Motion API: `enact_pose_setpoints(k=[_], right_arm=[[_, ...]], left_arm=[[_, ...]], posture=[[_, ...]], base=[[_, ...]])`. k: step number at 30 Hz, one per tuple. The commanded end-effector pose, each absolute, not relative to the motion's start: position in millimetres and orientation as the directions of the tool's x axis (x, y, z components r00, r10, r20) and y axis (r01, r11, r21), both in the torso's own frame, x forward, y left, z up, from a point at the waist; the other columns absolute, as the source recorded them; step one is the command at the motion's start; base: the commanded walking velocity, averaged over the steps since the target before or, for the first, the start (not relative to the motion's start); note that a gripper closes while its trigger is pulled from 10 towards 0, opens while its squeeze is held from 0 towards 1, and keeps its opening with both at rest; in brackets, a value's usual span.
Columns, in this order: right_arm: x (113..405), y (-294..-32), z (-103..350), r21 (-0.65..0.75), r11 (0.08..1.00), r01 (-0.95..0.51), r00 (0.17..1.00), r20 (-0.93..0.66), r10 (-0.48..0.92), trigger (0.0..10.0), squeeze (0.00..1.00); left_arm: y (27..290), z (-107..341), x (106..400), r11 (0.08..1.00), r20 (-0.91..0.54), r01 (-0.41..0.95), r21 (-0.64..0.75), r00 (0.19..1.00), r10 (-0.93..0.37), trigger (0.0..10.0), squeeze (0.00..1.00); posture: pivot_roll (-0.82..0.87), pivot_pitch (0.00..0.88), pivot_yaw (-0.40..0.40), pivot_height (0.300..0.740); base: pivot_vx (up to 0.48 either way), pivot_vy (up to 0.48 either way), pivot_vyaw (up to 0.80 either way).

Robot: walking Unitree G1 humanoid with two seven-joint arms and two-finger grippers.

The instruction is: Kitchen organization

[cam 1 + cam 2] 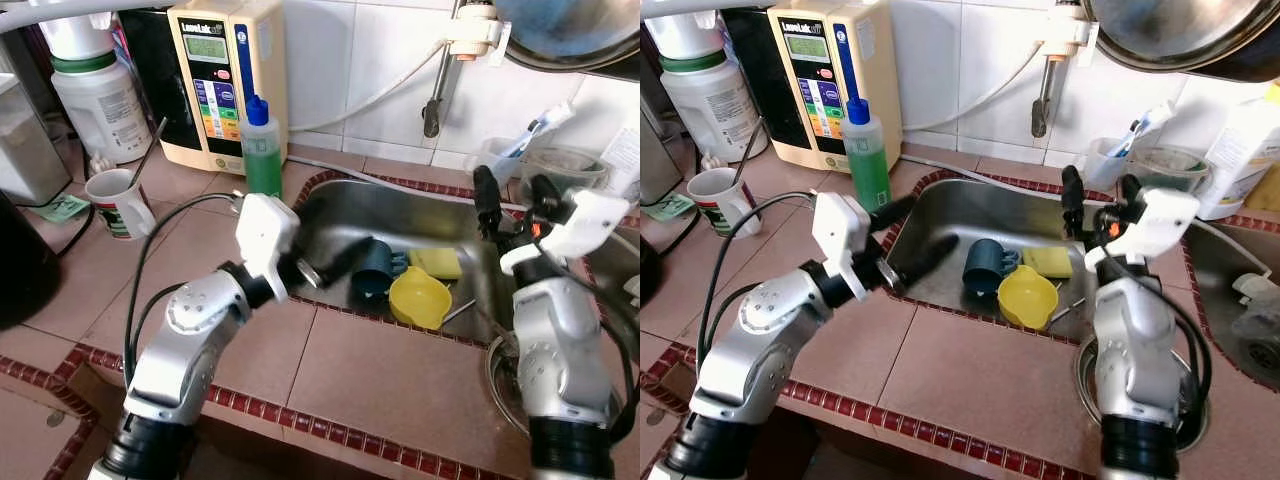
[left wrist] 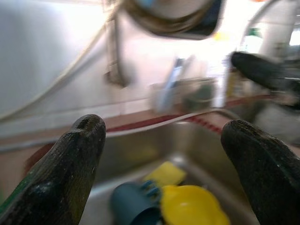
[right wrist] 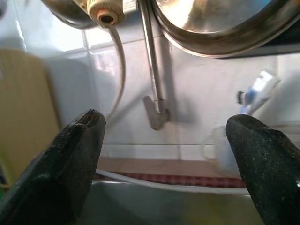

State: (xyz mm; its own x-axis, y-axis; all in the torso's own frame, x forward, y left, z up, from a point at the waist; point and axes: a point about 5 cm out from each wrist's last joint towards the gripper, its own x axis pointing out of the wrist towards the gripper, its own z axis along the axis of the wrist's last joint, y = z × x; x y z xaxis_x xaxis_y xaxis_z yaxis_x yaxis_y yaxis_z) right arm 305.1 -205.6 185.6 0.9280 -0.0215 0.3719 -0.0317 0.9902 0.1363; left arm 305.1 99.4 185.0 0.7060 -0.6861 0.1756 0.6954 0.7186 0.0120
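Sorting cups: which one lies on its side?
The blue cup in the sink; the white mug on the counter stands upright.

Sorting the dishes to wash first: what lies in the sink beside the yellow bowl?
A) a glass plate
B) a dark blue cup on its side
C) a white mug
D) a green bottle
B: the blue cup lies tipped in the sink, touching the yellow bowl, near a yellow sponge.

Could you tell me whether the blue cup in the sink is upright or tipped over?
Tipped over: the blue cup lies on its side on the sink floor.
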Motion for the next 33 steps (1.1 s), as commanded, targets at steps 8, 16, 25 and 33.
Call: enact_pose_setpoints(k=[8, 16, 25, 33], right_arm=[[296, -195, 195, 0.032, 0.999, 0.035, 0.889, 0.456, -0.046, 10.0, 0.00], [297, -190, 200, -0.027, 0.998, 0.053, 0.878, 0.478, -0.033, 10.0, 0.00], [299, -191, 199, -0.045, 0.997, 0.061, 0.878, 0.477, -0.032, 10.0, 0.00], [302, -191, 199, -0.053, 0.997, 0.052, 0.878, 0.479, -0.021, 10.0, 0.00]], left_arm=[[127, 194, 331, 0.838, 0.240, 0.545, -0.027, 0.817, -0.524, 10.0, 0.00], [138, 197, 338, 0.869, 0.273, 0.493, -0.047, 0.843, -0.464, 10.0, 0.00], [144, 197, 336, 0.875, 0.291, 0.479, -0.072, 0.849, -0.441, 10.0, 0.00], [143, 196, 336, 0.872, 0.300, 0.481, -0.089, 0.848, -0.437, 10.0, 0.00]], posture=[[-0.01, 0.000, 0.016, 0.740], [-0.01, 0.000, 0.005, 0.740], [0.00, 0.000, 0.003, 0.740], [0.01, 0.000, -0.009, 0.740]], base=[[0.000, 0.000, 0.00], [0.000, -0.032, 0.00], [0.000, -0.332, 0.00], [0.000, -0.475, 0.00]])
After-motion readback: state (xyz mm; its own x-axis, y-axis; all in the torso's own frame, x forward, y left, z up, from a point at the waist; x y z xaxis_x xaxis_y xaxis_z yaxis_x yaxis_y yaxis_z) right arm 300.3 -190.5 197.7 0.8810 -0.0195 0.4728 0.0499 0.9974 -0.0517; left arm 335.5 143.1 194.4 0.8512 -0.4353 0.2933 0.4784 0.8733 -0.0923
